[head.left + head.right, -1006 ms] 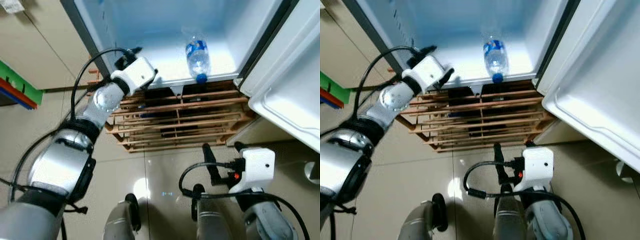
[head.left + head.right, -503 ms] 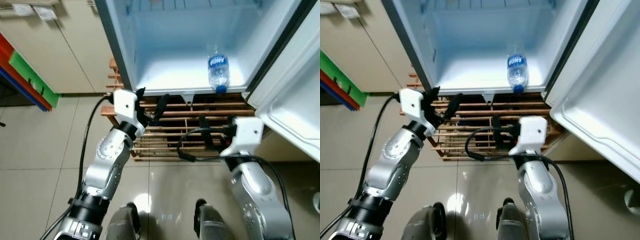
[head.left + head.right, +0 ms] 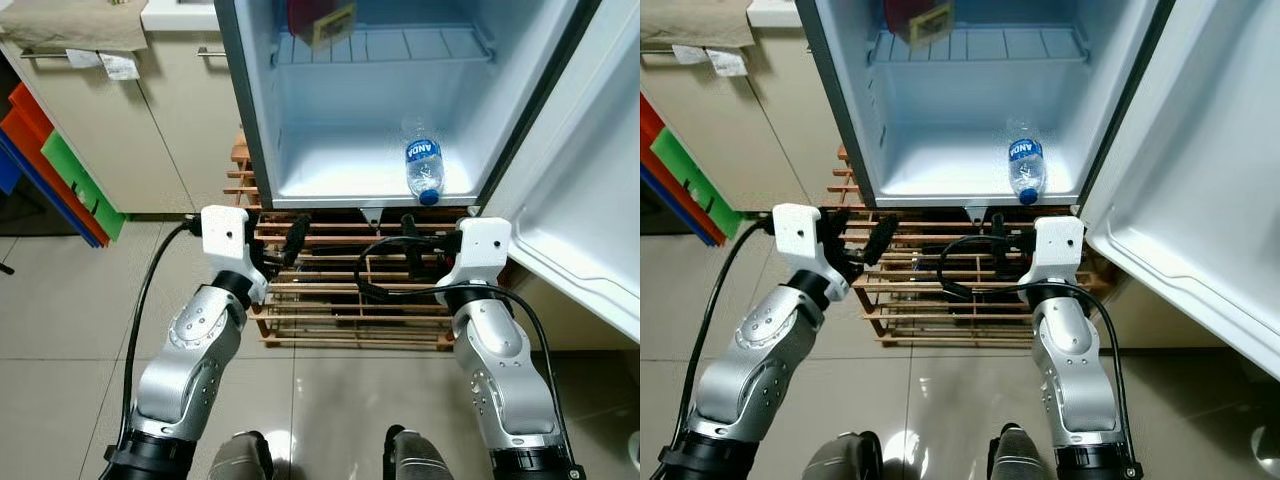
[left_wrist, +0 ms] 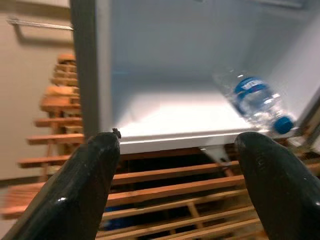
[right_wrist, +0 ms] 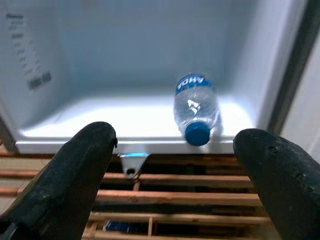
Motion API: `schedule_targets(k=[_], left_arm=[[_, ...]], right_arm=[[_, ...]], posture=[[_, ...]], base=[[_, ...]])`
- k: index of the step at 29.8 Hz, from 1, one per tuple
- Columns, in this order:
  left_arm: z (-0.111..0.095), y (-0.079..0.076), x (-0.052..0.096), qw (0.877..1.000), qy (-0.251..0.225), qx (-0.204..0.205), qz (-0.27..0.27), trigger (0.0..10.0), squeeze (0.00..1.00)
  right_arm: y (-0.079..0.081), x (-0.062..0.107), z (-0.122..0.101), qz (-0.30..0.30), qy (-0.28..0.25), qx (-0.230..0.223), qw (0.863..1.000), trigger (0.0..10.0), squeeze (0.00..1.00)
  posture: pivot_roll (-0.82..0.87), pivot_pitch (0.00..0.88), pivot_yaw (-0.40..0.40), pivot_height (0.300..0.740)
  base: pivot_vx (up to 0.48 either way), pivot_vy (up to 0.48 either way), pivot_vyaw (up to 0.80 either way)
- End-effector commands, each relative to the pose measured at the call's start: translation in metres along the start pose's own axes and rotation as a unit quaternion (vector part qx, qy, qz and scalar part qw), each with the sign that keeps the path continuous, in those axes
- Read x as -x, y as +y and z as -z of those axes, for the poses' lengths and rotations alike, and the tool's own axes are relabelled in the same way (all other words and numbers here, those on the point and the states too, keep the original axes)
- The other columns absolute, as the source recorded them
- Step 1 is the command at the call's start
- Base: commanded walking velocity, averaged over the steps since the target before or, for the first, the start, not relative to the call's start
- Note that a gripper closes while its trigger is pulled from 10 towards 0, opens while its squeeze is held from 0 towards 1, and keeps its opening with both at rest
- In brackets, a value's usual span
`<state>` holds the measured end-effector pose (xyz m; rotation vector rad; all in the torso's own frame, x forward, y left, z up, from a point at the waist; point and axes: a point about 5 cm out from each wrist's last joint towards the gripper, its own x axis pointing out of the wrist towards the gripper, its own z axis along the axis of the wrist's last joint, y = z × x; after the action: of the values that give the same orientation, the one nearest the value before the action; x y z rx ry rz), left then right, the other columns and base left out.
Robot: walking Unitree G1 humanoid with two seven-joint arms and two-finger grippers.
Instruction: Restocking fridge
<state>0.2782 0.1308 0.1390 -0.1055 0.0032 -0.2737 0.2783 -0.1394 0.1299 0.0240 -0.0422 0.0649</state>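
The water bottle lay on its side at the open fridge's floor edge, both the left gripper and right gripper wide-jawed and empty below it; restocking well would likely mean standing it further in.

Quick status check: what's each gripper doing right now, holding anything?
Left gripper: open, holding nothing.
Right gripper: open, holding nothing; the water bottle lies in the fridge.

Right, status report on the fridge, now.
Both grippers open, empty: left gripper, right gripper, before the open fridge. Water bottle lying on fridge floor, cap outward. Nothing in the way.
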Motion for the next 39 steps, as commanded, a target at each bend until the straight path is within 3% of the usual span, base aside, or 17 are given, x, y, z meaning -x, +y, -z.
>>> schedule_targets(k=[1,2,4,7,13,19,31,39], left_arm=[[-0.005,0.01,0.009,0.999,-0.013,-0.034,-0.024,10.0,0.0],[-0.004,0.014,0.012,0.997,-0.014,-0.067,-0.031,10.0,0.0],[-0.004,0.017,0.014,0.995,-0.015,-0.09,-0.035,10.0,0.0],[-0.001,0.02,0.01,0.996,-0.011,-0.079,-0.049,10.0,0.0],[-0.013,0.008,-0.016,0.997,-0.038,-0.064,-0.017,10.0,0.0],[-0.021,-0.001,-0.026,0.996,-0.059,-0.059,0.012,10.0,0.0],[-0.023,-0.006,-0.03,0.996,-0.071,-0.053,0.028,10.0,0.0],[-0.023,-0.001,-0.027,0.997,-0.064,-0.041,0.012,10.0,0.0]], right_arm=[[-0.005,0.004,-0.002,0.018,-0.015,-0.014,1.0,10.0,0.0],[-0.014,0.009,0.002,0.038,-0.012,-0.023,0.999,10.0,0.0],[-0.021,0.013,0.005,0.051,-0.009,-0.027,0.998,10.0,0.0],[-0.031,0.014,0.011,0.054,0.002,-0.013,0.998,10.0,0.0],[-0.016,-0.008,0.002,0.02,-0.022,-0.01,0.999,10.0,0.0],[-0.012,-0.012,0.002,0.009,-0.024,-0.011,1.0,10.0,0.0],[-0.012,-0.013,0.005,0.005,-0.022,-0.009,1.0,10.0,0.0],[0.003,-0.006,0.014,-0.052,0.019,-0.048,0.997,10.0,0.0]], posture=[[-0.08,0.033,0.039,0.74],[-0.08,0.02,0.037,0.74],[-0.08,0.016,0.037,0.74],[-0.08,0.008,0.038,0.74],[-0.09,0.0,0.038,0.74],[-0.09,0.0,0.041,0.74],[-0.1,0.0,0.047,0.74],[-0.1,0.033,0.045,0.74]], base=[[0.0,0.0,0.0],[0.0,0.0,0.0],[0.0,0.0,0.0],[0.0,0.0,0.0],[0.052,0.0,0.0],[0.477,0.0,0.0],[0.478,0.0,0.0],[0.0,0.0,0.0]])
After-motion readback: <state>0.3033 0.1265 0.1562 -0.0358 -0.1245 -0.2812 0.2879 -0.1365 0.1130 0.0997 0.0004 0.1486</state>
